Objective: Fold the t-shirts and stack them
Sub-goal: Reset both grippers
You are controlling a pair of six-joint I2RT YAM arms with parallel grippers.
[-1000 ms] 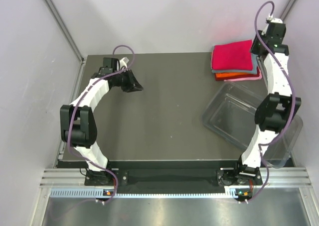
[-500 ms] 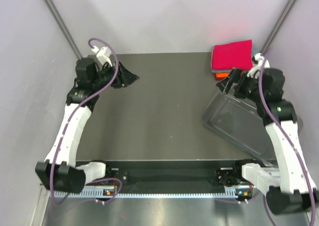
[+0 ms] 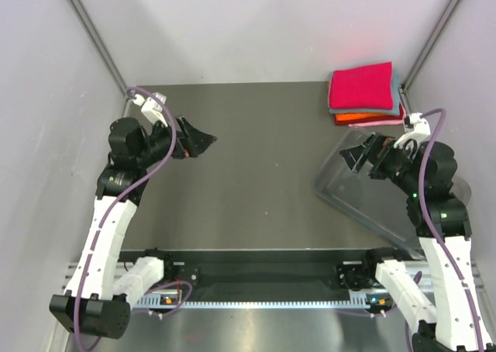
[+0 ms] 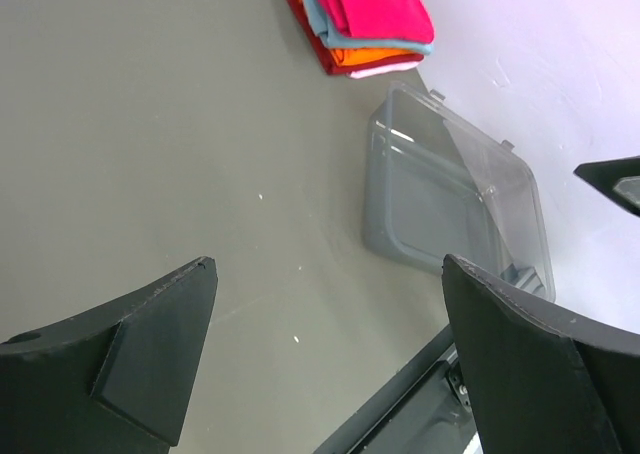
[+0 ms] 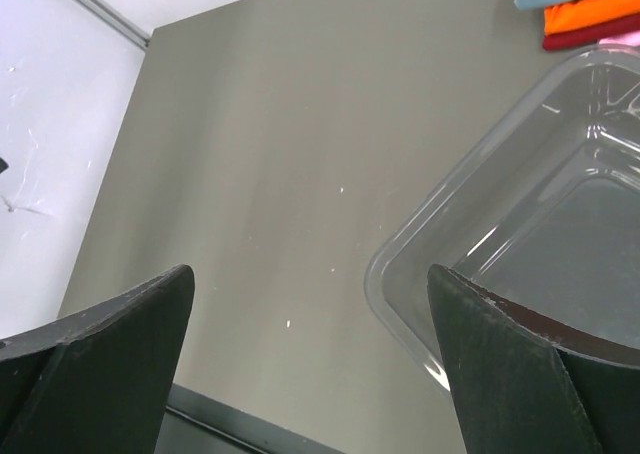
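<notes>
The folded t-shirts lie stacked at the table's far right corner, with the crimson one [image 3: 360,87] on top. Below it show a blue-grey edge [image 3: 398,88], an orange layer [image 3: 358,119] and a pale pink strip [image 3: 384,123]. The left wrist view shows the same stack [image 4: 370,9], and its near edge [image 5: 590,14] appears in the right wrist view. My left gripper [image 3: 203,145] hovers over the table's left side, open and empty [image 4: 328,262]. My right gripper [image 3: 355,152] hangs open and empty [image 5: 308,269] above the tub's far corner, short of the stack.
A clear plastic tub [image 3: 322,188] sits at the right, angled and reaching past the table's right edge; it also shows in both wrist views [image 4: 372,134] [image 5: 385,294]. Grey walls close in on three sides. A metal rail [image 3: 263,278] runs along the front edge.
The right arm has pulled back from the far side of the table toward the middle. The right gripper has come away from the stack. Both grippers have opened wide.
</notes>
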